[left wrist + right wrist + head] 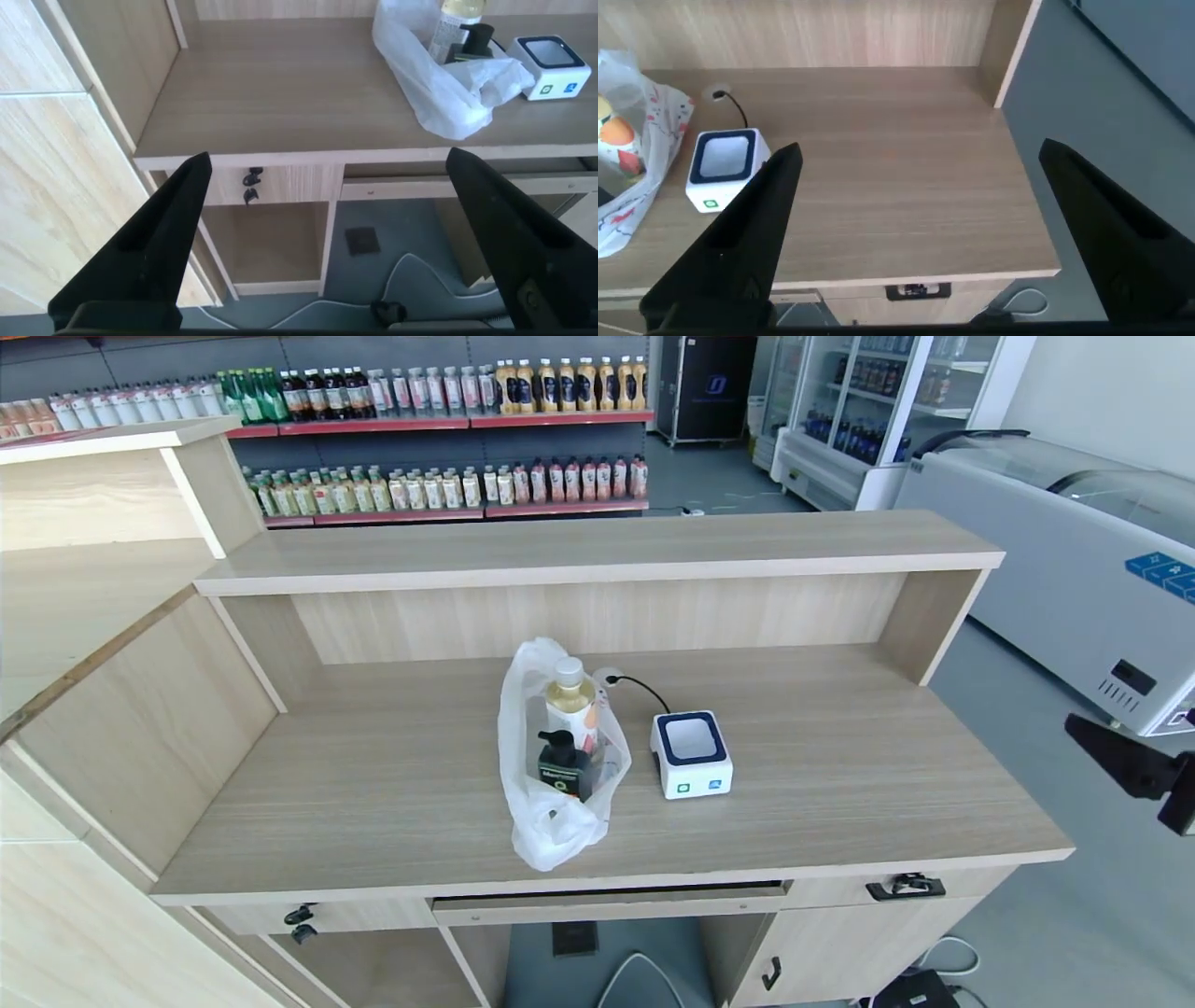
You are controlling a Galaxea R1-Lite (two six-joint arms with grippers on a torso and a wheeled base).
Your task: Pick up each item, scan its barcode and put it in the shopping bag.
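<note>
A clear plastic shopping bag [551, 821] lies on the wooden counter [822, 784]. Inside it stand a pale-liquid bottle [571, 695] with a cream cap and a black pump bottle [563, 763]. The white barcode scanner [691, 753] sits just right of the bag, its cable running back. In the left wrist view the bag [439, 89] and scanner [551, 65] lie far off; my left gripper [327, 159] hangs open above counter height, out past the front edge. My right gripper [915, 159] is open and empty, held off the counter's right end, with the scanner [724, 166] and bag [635, 149] beyond.
A raised ledge [597, 555] backs the counter, with side panels at both ends. Drawers and handles [904, 887] sit under the front edge. Shelves of bottles [448, 439] and freezers [1074, 551] stand in the room behind.
</note>
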